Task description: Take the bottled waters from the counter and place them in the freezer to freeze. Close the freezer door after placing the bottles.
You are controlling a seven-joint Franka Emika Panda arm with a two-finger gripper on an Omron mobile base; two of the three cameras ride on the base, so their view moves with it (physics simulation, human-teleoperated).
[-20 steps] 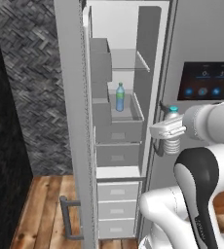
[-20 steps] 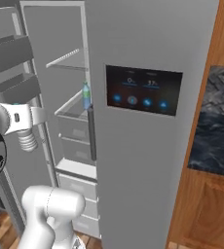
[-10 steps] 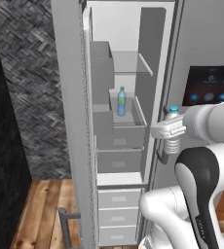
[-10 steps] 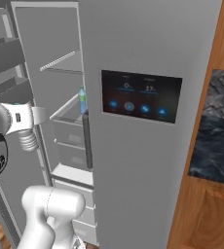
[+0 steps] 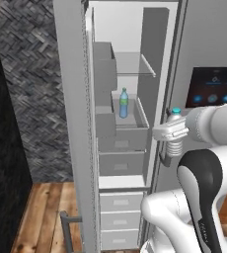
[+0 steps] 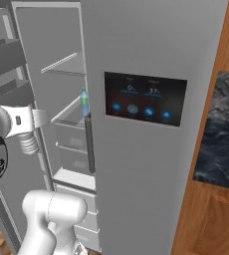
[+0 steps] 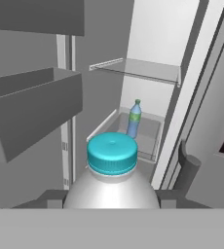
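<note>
My gripper is shut on the whitish bottled water, whose blue cap stands upright right before the hand camera. In the left base view the gripper holds this bottle just right of the open freezer, at mid height. The blue-tinted bottled water stands upright in a grey bin inside the white interior; it also shows from the right and ahead of the hand. The freezer door is swung wide open to the left. A piece of the counter lies at the far right.
The neighbouring steel door with a dark touchscreen is shut, close to the right of my hand. Door bins jut out on the left. A glass shelf sits above the bin, drawers below. Herringbone wall and wooden floor lie left.
The whole picture has shifted and the freezer has grown larger, so the base has moved towards it. The bottle stays in my gripper, and the other bottle stays in its bin.
</note>
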